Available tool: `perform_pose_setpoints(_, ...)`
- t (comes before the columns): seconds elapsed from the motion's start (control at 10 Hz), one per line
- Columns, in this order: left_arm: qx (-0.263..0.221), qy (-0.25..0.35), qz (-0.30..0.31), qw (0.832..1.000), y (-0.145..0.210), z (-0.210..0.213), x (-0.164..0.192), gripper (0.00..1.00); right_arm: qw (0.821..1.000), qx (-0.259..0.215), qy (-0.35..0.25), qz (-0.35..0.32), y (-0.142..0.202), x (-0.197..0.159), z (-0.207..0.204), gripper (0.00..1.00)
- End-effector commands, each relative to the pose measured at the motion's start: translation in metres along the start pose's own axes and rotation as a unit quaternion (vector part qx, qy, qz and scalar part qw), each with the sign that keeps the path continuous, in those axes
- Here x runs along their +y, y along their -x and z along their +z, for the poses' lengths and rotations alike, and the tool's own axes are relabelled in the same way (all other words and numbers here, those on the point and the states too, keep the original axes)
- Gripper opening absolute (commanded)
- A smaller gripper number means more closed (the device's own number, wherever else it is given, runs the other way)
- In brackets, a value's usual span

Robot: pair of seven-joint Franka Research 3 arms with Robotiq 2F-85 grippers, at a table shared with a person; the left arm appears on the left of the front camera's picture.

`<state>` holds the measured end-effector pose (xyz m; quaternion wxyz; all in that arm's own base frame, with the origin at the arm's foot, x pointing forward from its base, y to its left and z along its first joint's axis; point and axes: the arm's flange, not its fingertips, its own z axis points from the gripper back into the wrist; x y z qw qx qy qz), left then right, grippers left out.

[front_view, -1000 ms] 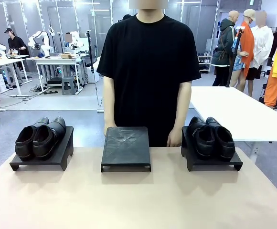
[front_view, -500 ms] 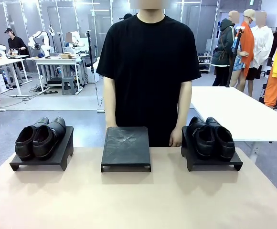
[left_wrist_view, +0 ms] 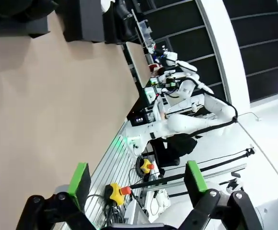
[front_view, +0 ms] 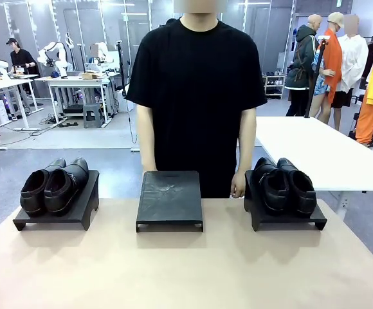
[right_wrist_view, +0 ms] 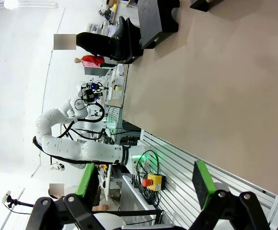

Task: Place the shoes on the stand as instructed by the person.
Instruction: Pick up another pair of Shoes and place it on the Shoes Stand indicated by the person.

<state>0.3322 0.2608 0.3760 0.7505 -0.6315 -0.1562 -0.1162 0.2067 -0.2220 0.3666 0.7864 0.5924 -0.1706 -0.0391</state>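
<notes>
We wait with the left gripper point(left_wrist_view: 136, 184) and right gripper point(right_wrist_view: 145, 184) both spread wide and empty, while the shoes point(front_view: 53, 184) sit paired on the outer stands, glossy, likely stiff and slippery, best pinched at the collar.

Glossy black shoes: left pair point(front_view: 53, 185), right pair point(front_view: 284, 185). Three stands matte black: left stand point(front_view: 77, 212), middle stand point(front_view: 170, 196) with faint pale scuffs, right stand point(front_view: 263, 217). Table point(front_view: 186, 270) plain beige-tan. Person point(front_view: 196, 96) in plain black T-shirt. Left gripper point(left_wrist_view: 136, 179) and right gripper point(right_wrist_view: 144, 184) black with green pads.
</notes>
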Motion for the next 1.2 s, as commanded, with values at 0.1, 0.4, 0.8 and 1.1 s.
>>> perform_pose_setpoints(0.1,0.0,0.0,0.0,1.0,0.0,0.0,0.0,1.0,1.0,-0.006,-0.004,0.001,0.0,0.004,-0.001,1.0)
perform_pose_setpoints(0.4,0.0,0.0,0.0,1.0,0.0,0.0,0.0,1.0,1.0,-0.006,-0.004,0.001,0.0,0.004,-0.001,1.0)
perform_pose_setpoints(0.8,0.0,0.0,0.0,1.0,0.0,0.0,0.0,1.0,1.0,-0.006,-0.004,0.001,0.0,0.004,-0.001,1.0)
perform_pose_setpoints(1.1,0.0,0.0,0.0,1.0,0.0,0.0,0.0,1.0,1.0,-0.006,-0.004,0.001,0.0,0.004,-0.001,1.0)
